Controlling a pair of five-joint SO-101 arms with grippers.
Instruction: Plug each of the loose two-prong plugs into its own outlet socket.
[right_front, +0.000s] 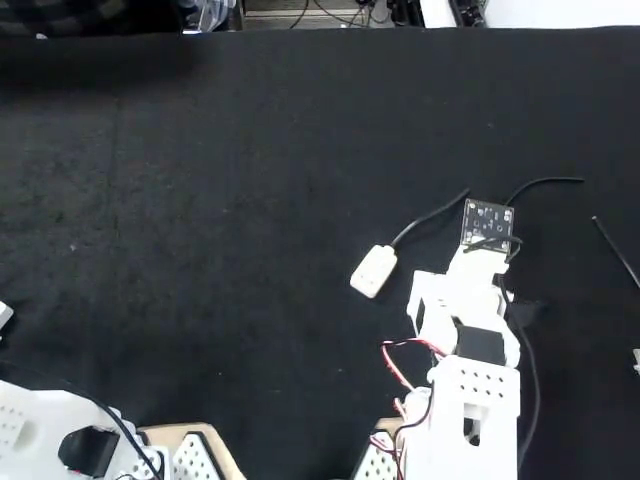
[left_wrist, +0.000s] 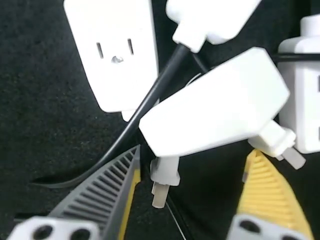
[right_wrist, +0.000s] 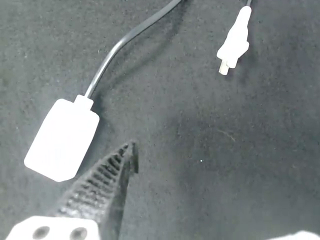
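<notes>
Your left gripper (left_wrist: 195, 151) sits nearest in the left wrist view, grey and yellow fingers part open with nothing clamped. Just past the tips, white outlet blocks are heaped on the black table (left_wrist: 45, 125). The middle block (left_wrist: 215, 107) lies tilted across the gap, and the socket block (left_wrist: 112, 50) lies face up. You also have a top block (left_wrist: 210, 17) and an edge block (left_wrist: 302, 85). A first plug (left_wrist: 162, 177) pokes out by the grey finger and a second plug (left_wrist: 282, 150) by the yellow one, both with bare prongs. A black cord (left_wrist: 150, 95) runs from the top block across the heap.

In the right wrist view your right gripper (right_wrist: 210, 185) hangs open over bare cloth. The lone block (right_wrist: 62, 139) lies just beside the grey fingertip, its lead (right_wrist: 125, 45) trailing away. The lone plug (right_wrist: 234, 42) lies well apart, unplugged.

From the high view, your right arm (right_front: 470, 340) stretches out from the near edge, with the lone block just left of it. Your left arm (right_front: 60, 440) sits at the near left corner.
</notes>
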